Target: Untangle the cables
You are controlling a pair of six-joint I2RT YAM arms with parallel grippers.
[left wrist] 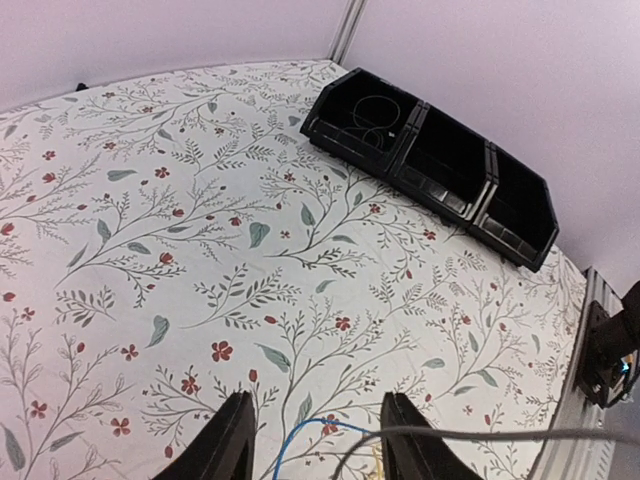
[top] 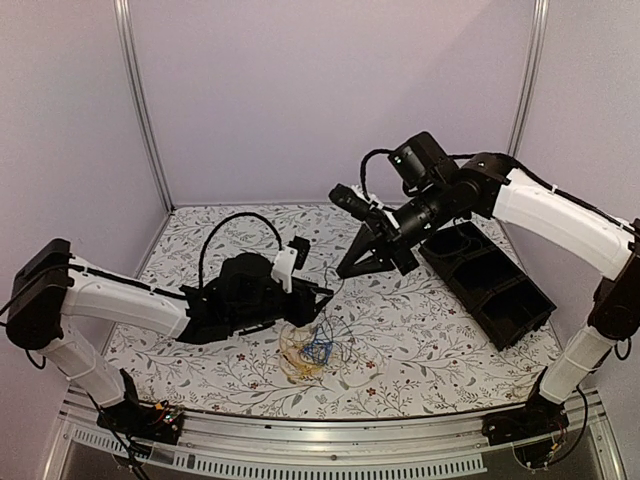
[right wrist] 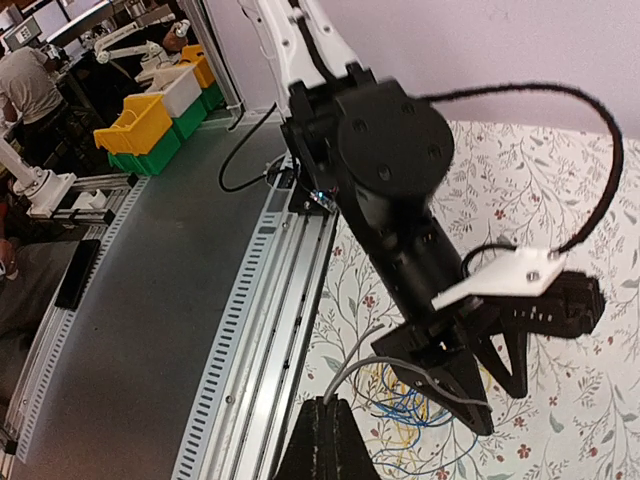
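The cables (top: 312,350) lie as a small blue and yellow tangle on the flowered table, near its front edge. My right gripper (top: 343,272) hangs above and behind the tangle. In the right wrist view it (right wrist: 335,402) is shut on the end of a thin grey cable (right wrist: 361,363) that arcs down across the tangle (right wrist: 401,406). My left gripper (top: 325,295) stands open just above the tangle. In the left wrist view a blue cable (left wrist: 304,426) loops between its jaws (left wrist: 315,400), and the grey cable (left wrist: 454,433) crosses its right finger.
A black bin (top: 490,285) with three compartments stands at the right back of the table. A thin wire loop (left wrist: 372,115) lies in its end compartment. An aluminium rail (right wrist: 270,300) runs along the table's near edge. Purple walls close in the back and both sides.
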